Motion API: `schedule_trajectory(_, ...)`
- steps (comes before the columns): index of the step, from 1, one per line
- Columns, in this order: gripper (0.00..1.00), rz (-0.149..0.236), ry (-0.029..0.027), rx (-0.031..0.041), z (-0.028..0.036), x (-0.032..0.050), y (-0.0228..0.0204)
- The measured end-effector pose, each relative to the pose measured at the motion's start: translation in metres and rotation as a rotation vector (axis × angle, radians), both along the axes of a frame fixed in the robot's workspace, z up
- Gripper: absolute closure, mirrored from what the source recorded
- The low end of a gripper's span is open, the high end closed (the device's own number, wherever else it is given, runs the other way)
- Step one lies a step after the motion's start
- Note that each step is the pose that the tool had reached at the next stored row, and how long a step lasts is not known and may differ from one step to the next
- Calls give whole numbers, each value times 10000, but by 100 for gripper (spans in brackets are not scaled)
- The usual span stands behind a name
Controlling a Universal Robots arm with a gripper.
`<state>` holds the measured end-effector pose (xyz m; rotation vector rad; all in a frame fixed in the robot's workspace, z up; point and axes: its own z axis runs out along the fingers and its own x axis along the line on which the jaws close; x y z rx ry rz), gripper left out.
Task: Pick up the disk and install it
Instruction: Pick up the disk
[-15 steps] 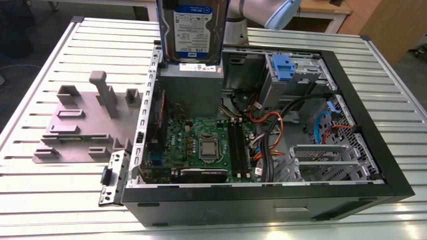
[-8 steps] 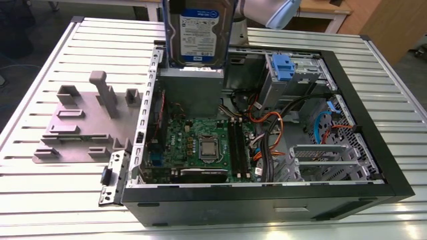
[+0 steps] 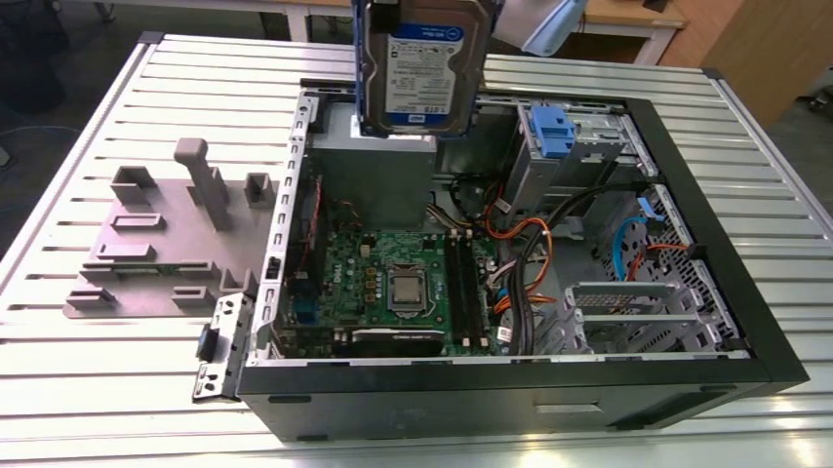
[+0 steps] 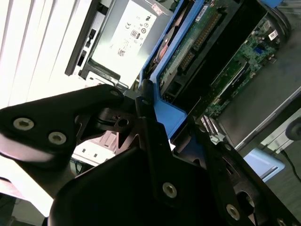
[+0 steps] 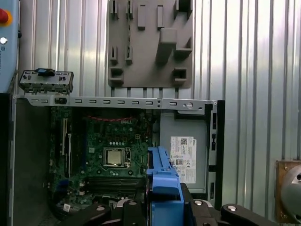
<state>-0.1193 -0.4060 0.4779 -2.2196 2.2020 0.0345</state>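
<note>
The pincer was clamped on the disk, its black fingers pressed against the blue side rails. The disk hung upright in the air with its label facing out in the exterior view, clear of the open computer case and above the grey power supply box at the case's far end. Lower down lay the green motherboard, and a blue latch stood toward the exterior view's right. The case sat on the slatted tabletop, beside a grey fixture plate
</note>
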Motion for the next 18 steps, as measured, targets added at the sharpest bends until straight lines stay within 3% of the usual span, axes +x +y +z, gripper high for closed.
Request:
schedule_trajectory(9, 64, -1, -2, -8, -31, 14, -214)
schedule_trajectory(12, 64, 0, -4, -9, -44, 66, -248)
schedule_trajectory(18, 64, 1, -2, -33, -60, 240, -261)
